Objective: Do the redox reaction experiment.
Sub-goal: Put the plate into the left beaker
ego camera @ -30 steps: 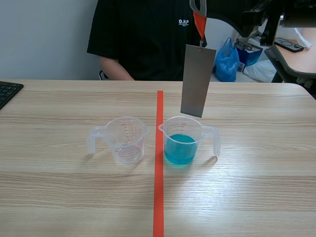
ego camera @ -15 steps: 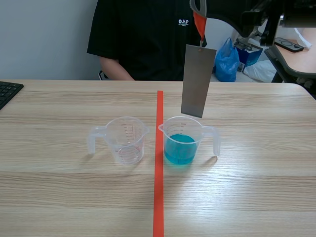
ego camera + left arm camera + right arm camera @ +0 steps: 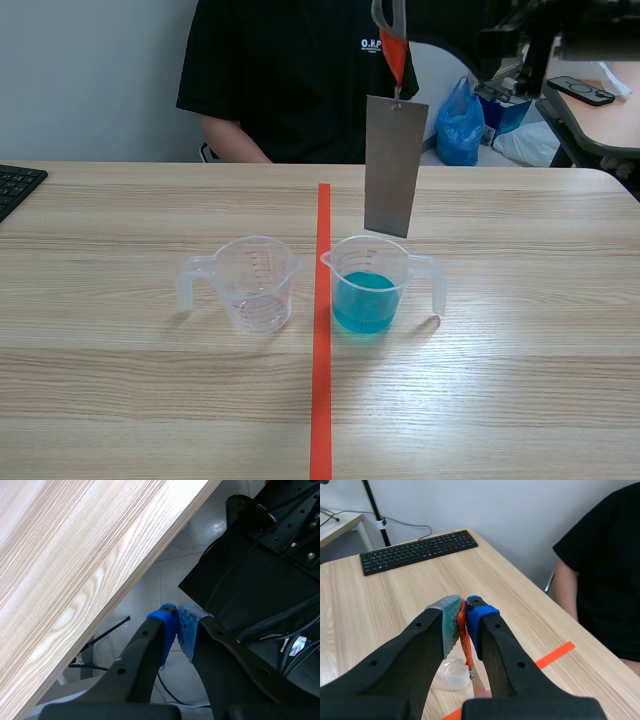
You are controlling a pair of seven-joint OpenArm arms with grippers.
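Upper centre of the scene view: right gripper [image 3: 391,25] is clamped on an orange tab [image 3: 397,52], with the grey metal plate [image 3: 394,165] hanging under it. Plate's long axis is near vertical with a slight tilt. Its bottom edge sits just above the cup of blue liquid [image 3: 368,285] at frame centre and isn't dipped yet. My read: a leftward move, watch the far rim. Empty cup [image 3: 255,283] is left of the tape line [image 3: 321,330], apart from the plate's path. Nothing sits between plate and liquid. Left gripper [image 3: 178,630] has its pads pressed together on nothing, off the table [image 3: 520,350] edge, so the right arm is nearer. Person [image 3: 300,80] is seated at top of frame.
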